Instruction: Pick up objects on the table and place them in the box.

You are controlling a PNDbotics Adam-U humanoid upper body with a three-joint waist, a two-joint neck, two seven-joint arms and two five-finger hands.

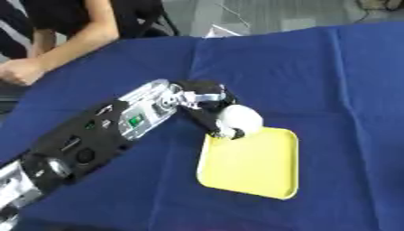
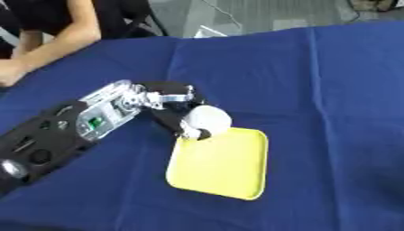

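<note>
The tabletop (image 1: 331, 81) is covered by a dark blue cloth with soft folds. A yellow rectangular tray (image 1: 252, 169) lies flat on it near the centre, its long axis running from left to right, tilted slightly. The left hand (image 1: 207, 106), entering from the lower left, has its fingers curled round a white rounded object (image 1: 241, 118) held over the tray's far-left corner. The object's underside is hidden by the fingers. Grey floor shows beyond the far edge.
</note>
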